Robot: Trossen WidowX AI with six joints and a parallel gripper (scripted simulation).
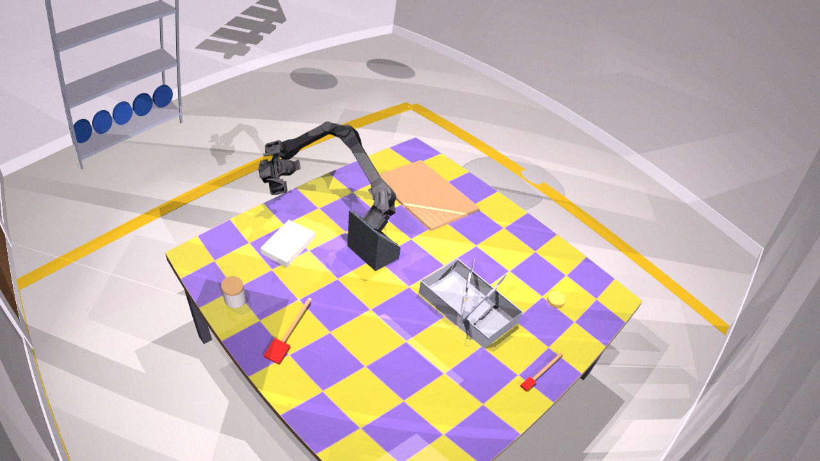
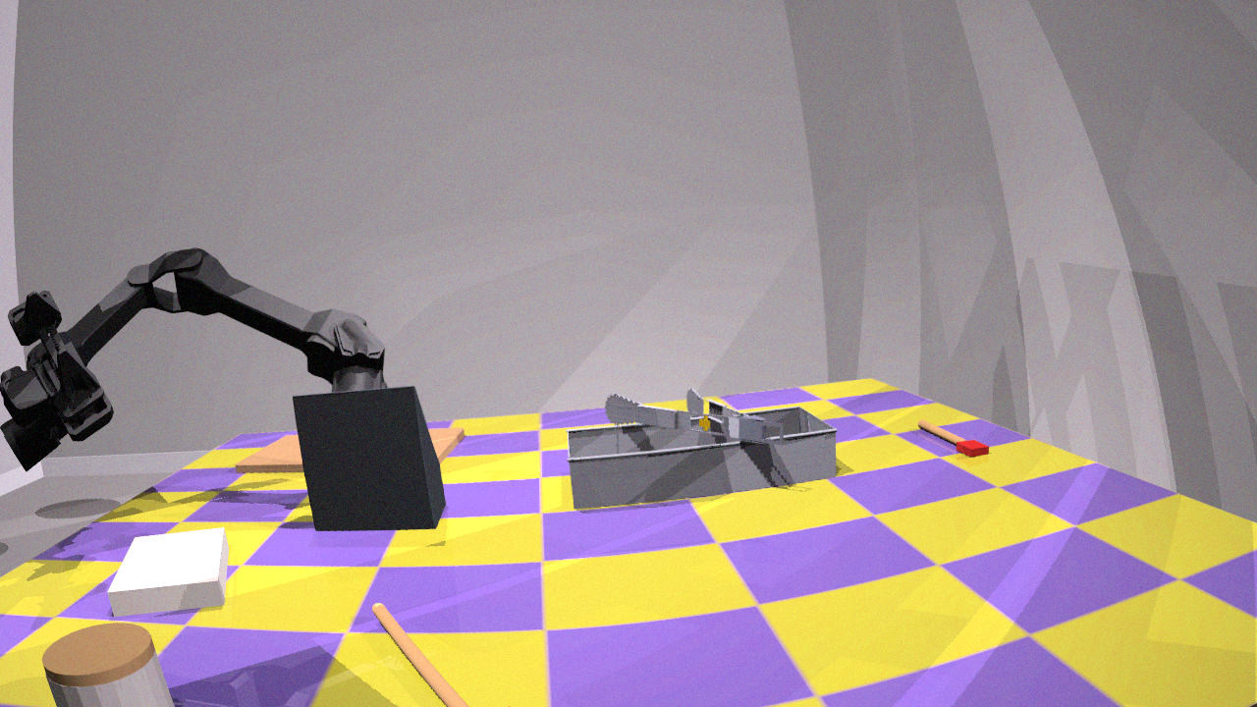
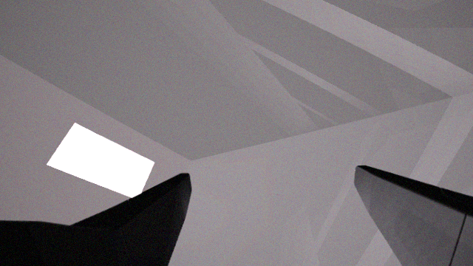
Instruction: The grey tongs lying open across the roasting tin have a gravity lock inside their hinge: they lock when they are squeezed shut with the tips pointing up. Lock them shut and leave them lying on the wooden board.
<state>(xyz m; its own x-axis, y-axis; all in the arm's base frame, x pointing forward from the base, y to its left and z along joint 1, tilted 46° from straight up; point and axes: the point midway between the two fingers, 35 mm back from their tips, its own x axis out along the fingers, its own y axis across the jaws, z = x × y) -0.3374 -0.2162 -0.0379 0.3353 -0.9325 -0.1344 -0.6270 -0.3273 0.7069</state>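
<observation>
The grey tongs (image 1: pixel 469 280) (image 2: pixel 650 416) lie open in a V across the roasting tin (image 1: pixel 441 302) (image 2: pixel 632 479). Their arms spread toward the tin's far side, and the joined end is by its near wall. The grey tin stands on the checked table, right of the arm's base. The wooden board (image 1: pixel 430 186) (image 2: pixel 263 454) lies flat behind the base, partly hidden by it in the exterior view, with nothing on it. My gripper (image 1: pixel 289 176) (image 2: pixel 59 437) (image 3: pixel 271 178) is open and empty, raised at the table's left back edge, far from the tongs. The wrist view shows only walls and ceiling past the fingers.
A black base block (image 1: pixel 369 243) (image 2: pixel 373 465) stands left of the tin. A white block (image 1: pixel 287 241) (image 2: pixel 171 567) and a lidded jar (image 1: pixel 234 293) (image 2: pixel 100 659) are at the left. Two red-headed tools (image 1: pixel 277 351) (image 1: pixel 528 383) and a yellow disc (image 1: pixel 556 298) lie on the table.
</observation>
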